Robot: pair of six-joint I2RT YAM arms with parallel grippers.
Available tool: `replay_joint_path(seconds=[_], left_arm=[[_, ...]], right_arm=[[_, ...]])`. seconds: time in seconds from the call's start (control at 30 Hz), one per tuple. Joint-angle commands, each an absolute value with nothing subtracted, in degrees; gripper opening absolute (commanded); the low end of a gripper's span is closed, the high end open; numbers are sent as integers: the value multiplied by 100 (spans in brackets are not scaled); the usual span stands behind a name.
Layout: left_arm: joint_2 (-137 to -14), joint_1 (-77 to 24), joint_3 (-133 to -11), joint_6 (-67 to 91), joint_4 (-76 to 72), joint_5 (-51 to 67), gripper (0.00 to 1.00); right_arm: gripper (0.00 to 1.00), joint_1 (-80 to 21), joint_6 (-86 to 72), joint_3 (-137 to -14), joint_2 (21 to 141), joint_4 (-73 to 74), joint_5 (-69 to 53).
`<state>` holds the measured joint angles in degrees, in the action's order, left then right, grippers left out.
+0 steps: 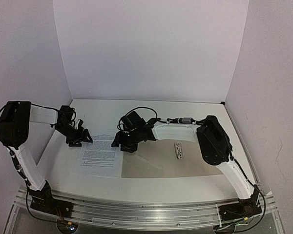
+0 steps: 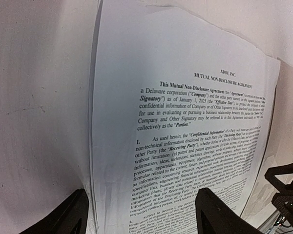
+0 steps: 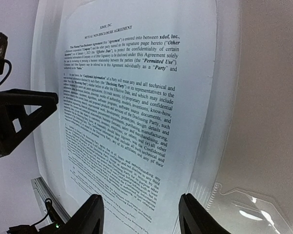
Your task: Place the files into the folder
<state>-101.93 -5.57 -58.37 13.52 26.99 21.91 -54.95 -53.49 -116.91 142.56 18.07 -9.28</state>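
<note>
Black fingers (image 2: 63, 219) of the left gripper (image 2: 141, 222) stand spread wide at the bottom of its wrist view. They pinch nothing, and the files (image 2: 185, 122) lie flat beneath the gap. The right gripper (image 3: 141, 217) is likewise spread and empty over the same printed sheets.

The top sheet is headed "XDOF, INC." and "MUTUAL NON-DISCLOSURE AGREEMENT". Its first paragraph opens "This Mutual Non-Disclosure Agreement", and lower down the bold terms "Confidential Information" and "Receiving Party" are legible.

From above, the files lie on the worktop (image 1: 136, 187) just left of the folder (image 1: 156, 165). Whether their right edge touches or overlaps it cannot be told. Their long axis runs far to near, with the heading at the far end. The folder lies spread flat, its long axis across the worktop, with a metal fastener strip (image 1: 178, 149) near its middle. The right gripper sits at the folder's far-left corner. The left gripper sits further left of the folder, at the files' far-left corner.
</note>
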Motion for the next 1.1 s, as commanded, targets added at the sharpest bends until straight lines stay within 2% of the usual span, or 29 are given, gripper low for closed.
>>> replay_joint_path(seconds=[0.0,0.6,1.07], left_arm=[[-9993,-555,-5764,1397,2571,2197,74],[-10031,-559,-5764,1380,2567,2137,73],[-10037,-560,-5750,1366,2557,2171,73]], right_arm=[[55,-5502,-5654,-11632,14373,1704,-1030],[56,-5481,-5735,-11792,14693,1661,-1525],[49,-5488,-5428,-11552,14324,837,-1546]])
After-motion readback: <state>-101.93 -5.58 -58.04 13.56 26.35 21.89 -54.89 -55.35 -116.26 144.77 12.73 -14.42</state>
